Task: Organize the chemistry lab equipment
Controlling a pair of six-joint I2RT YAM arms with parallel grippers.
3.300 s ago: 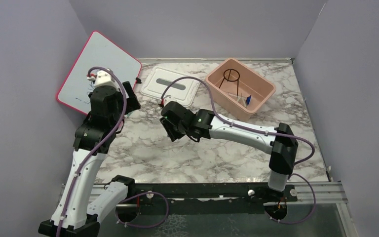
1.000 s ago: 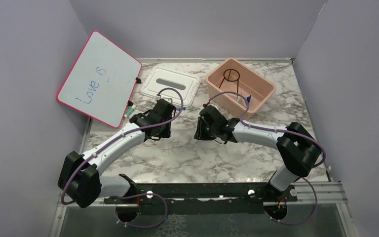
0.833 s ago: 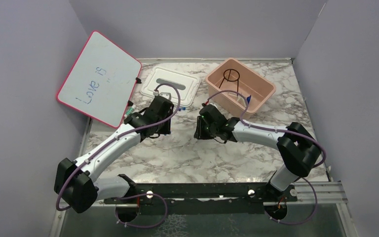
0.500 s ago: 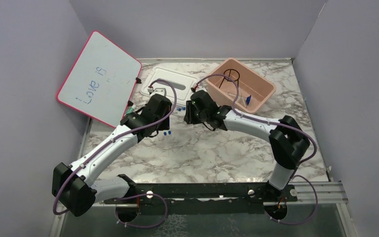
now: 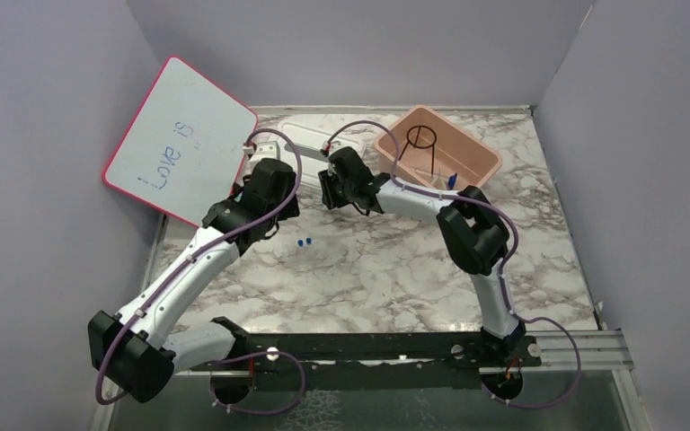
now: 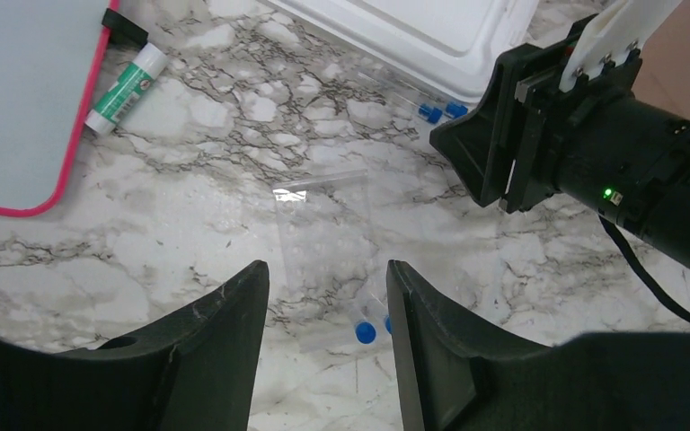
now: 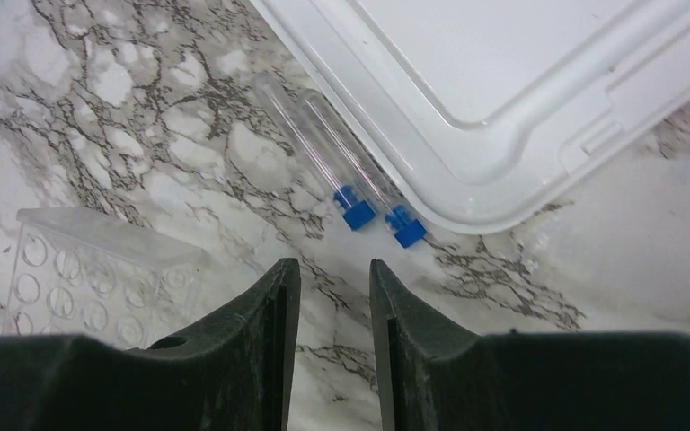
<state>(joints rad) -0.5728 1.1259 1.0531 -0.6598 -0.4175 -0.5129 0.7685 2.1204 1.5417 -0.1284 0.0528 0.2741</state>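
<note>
Two clear glass tubes (image 7: 319,148) with blue caps lie side by side against the near edge of a white lid (image 7: 521,81). My right gripper (image 7: 332,269) hovers just in front of their caps, open with a narrow gap and empty. They also show in the left wrist view (image 6: 413,94). A clear plastic tube rack (image 6: 323,238) lies flat on the marble. Two more blue-capped tubes (image 6: 366,330) lie at its near end, between the fingers of my open, empty left gripper (image 6: 326,269). A black wire ring stand (image 5: 422,136) sits in the pink bin (image 5: 479,180).
The pink-framed whiteboard (image 5: 180,139) leans at the back left. A green and white glue stick lies by its edge. The two grippers are close together, left (image 5: 274,224) and right (image 5: 326,191). Purple walls enclose the table.
The left arm swung down from the whiteboard to above the rack. The right gripper moved back from the table's middle to the lid's near edge. Two blue caps came into view.
</note>
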